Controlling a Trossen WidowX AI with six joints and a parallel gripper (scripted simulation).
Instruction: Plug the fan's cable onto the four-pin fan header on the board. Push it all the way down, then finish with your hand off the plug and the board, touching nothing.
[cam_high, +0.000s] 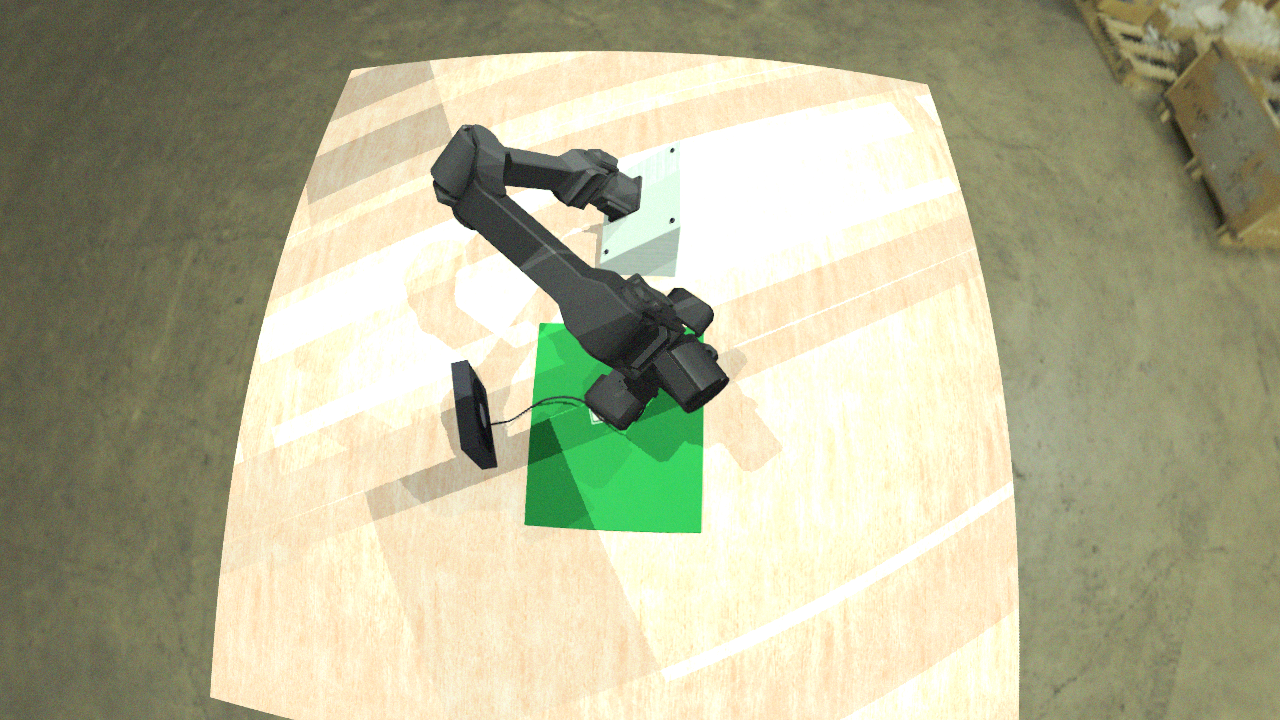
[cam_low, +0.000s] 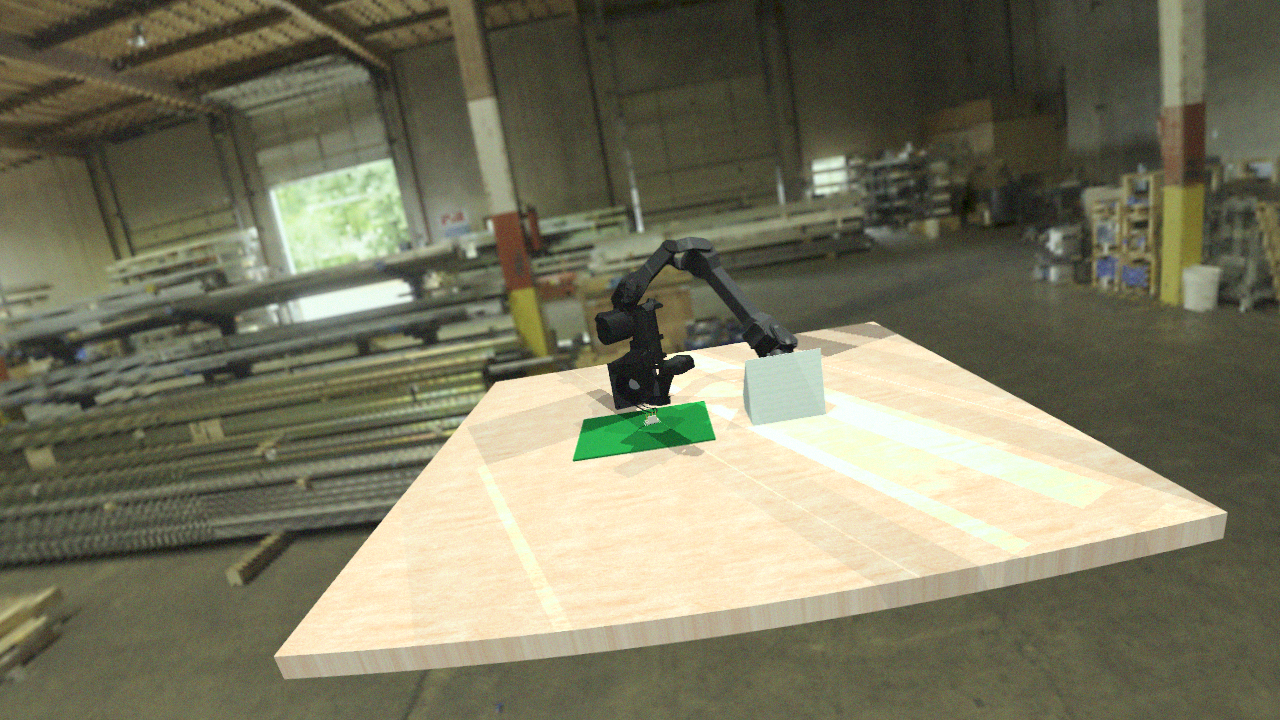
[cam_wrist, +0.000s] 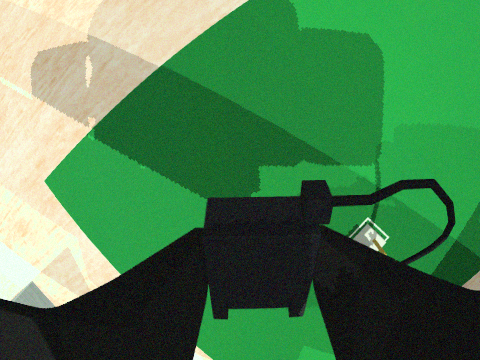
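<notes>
The tool (cam_wrist: 259, 240) is partly open, its two dark fingers clamped on the plug (cam_wrist: 257, 250); the plug is matte black, block-shaped, with two short feet and a thin, looping cable (cam_wrist: 445, 200) (cam_high: 546, 400); it sits apart from the pale, white-outlined header (cam_wrist: 369, 236) (cam_low: 647, 423), which appears partly hidden by a finger; the board (cam_high: 644, 492) (cam_low: 608, 440) (cam_wrist: 150, 200) is flat, smooth green, on the wood-grained bench (cam_high: 402, 608) (cam_low: 716, 537) (cam_wrist: 45, 100).

Warehouse or industrial storage hall
Metal stock (cam_low: 268, 447) is filling long racks, painted columns (cam_low: 514, 259) are rising from concrete (cam_low: 895, 662) (cam_high: 1118, 492), and pallets (cam_high: 1143, 49) are lying nearby.
</notes>
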